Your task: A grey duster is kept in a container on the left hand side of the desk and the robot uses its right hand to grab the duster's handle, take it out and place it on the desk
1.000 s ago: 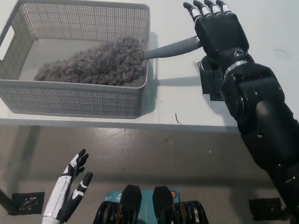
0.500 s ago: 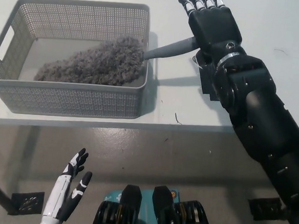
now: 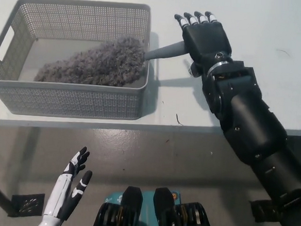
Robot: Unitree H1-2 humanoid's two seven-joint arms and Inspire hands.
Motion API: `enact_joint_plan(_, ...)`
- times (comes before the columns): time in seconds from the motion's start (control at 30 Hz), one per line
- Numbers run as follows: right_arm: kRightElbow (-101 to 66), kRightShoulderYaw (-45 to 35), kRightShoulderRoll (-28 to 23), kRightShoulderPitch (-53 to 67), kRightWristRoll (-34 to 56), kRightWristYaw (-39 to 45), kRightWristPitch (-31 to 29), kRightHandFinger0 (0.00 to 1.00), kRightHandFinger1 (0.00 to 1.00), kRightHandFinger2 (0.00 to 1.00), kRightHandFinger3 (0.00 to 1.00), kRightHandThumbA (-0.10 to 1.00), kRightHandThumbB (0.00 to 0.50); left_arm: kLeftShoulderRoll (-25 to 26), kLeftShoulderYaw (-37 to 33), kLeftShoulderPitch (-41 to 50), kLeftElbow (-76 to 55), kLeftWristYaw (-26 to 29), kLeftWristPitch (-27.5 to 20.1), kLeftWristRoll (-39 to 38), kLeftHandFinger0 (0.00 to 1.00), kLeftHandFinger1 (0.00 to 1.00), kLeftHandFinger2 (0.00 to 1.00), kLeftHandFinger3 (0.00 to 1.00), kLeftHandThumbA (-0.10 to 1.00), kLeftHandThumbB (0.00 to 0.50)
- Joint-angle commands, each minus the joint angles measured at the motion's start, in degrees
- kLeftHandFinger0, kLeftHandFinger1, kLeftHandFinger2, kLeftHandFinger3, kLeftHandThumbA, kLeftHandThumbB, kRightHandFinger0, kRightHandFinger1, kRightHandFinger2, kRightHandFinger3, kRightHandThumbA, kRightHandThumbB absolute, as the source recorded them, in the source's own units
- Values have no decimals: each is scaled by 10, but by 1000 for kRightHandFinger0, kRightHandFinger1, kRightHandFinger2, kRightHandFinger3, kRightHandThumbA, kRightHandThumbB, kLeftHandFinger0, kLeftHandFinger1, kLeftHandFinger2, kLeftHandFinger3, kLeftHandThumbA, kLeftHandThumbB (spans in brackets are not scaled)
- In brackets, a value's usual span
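Head view, single frame.

- The grey mesh basket (image 3: pixel 63 100) is sitting at 10 o'clock on the white desk (image 3: pixel 265 28), with a cut-out grip in its 9 o'clock end wall.
- The grey duster (image 3: pixel 94 63) is lying inside the basket. Its fluffy head is filling the floor from the 8 o'clock corner up to the 3 o'clock wall.
- The duster's handle (image 3: pixel 165 51) is leaning over the rim of that 3 o'clock wall and sticking out above the desk, pointing toward 2 o'clock. Its far end is disappearing under the right hand.
- The right hand (image 3: pixel 204 39), black, is hovering at 1 o'clock, palm down, directly over the end of the handle. It is open wide: its fingers (image 3: pixel 188 20) are stretching out straight toward 12 o'clock, slightly fanned, and are not curling around anything. I cannot tell whether the palm is touching the handle.
- The black right arm is running from the hand down to 5 o'clock, crossing the front edge of the desk.
- The left hand (image 3: pixel 71 190), white, is hanging at 7 o'clock, below the desk edge and well apart from the basket, with its fingers apart and holding nothing.
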Motion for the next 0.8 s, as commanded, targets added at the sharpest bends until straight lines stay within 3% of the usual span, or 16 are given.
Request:
enact_joint_plan(0.0, 20, 3, 15, -52, 11, -55, 3, 1000, 1000, 1000, 1000, 905, 500, 6, -8, -10, -10, 0, -18, 1, 1000, 1000, 1000, 1000, 934, 0)
enact_joint_plan(0.3, 77, 14, 36, -76, 18, -97, -5, 1000, 1000, 1000, 1000, 917, 500, 9, -11, -13, -12, -3, -12, 3, 1000, 1000, 1000, 1000, 935, 4)
enact_joint_plan(0.4, 105, 12, 43, -86, 27, -164, -32, 1000, 1000, 1000, 1000, 859, 500, 8, -11, -16, -10, 0, -14, 7, 1000, 1000, 1000, 1000, 932, 7)
enact_joint_plan(0.43, 130, 12, 46, -93, 29, -235, -58, 1000, 1000, 1000, 1000, 809, 500, 8, -12, -16, -9, 0, -12, 7, 1000, 1000, 1000, 1000, 932, 8)
enact_joint_plan(0.47, 148, 14, 47, -97, 27, -285, -75, 984, 888, 872, 1000, 746, 500, 7, -12, -17, -8, -1, -11, 6, 1000, 1000, 1000, 1000, 927, 13)
enact_joint_plan(0.5, 161, 16, 47, -99, 26, -319, -87, 848, 773, 795, 995, 733, 500, 6, -12, -17, -8, -1, -11, 4, 1000, 1000, 1000, 1000, 925, 13)
enact_joint_plan(0.53, 170, 11, 49, -101, 32, -343, -99, 619, 585, 649, 831, 643, 474, 6, -13, -16, -9, -1, -10, 5, 1000, 1000, 1000, 1000, 923, 12)
enact_joint_plan(0.57, 183, 6, 54, -104, 37, -370, -105, 316, 352, 479, 561, 488, 398, 5, -13, -17, -8, 1, -10, 9, 1000, 1000, 1000, 1000, 915, 11)
enact_joint_plan(0.6, 197, 7, 54, -107, 36, -401, -112, 13, 15, 166, 260, 156, 263, 6, -14, -18, -7, 0, -13, 8, 1000, 1000, 1000, 1000, 910, 5)
enact_joint_plan(0.63, 207, 8, 54, -110, 36, -414, -118, 3, 3, 119, 240, 65, 213, 7, -14, -20, -6, 0, -14, 8, 1000, 1000, 1000, 1000, 910, 12)
enact_joint_plan(0.67, 213, 10, 54, -111, 34, -409, -113, 0, 12, 214, 235, -56, 112, 7, -13, -21, -6, -1, -11, 8, 1000, 1000, 1000, 1000, 911, 16)
enact_joint_plan(0.73, 221, 9, 54, -110, 35, -414, -110, 0, 71, 328, 266, -14, 60, 9, -13, -23, -8, -2, -9, 9, 1000, 1000, 1000, 1000, 914, 13)
enact_joint_plan(0.77, 230, 9, 53, -110, 36, -423, -110, 0, 81, 363, 342, 23, 71, 10, -14, -26, -8, -2, -9, 10, 1000, 1000, 1000, 1000, 915, 8)
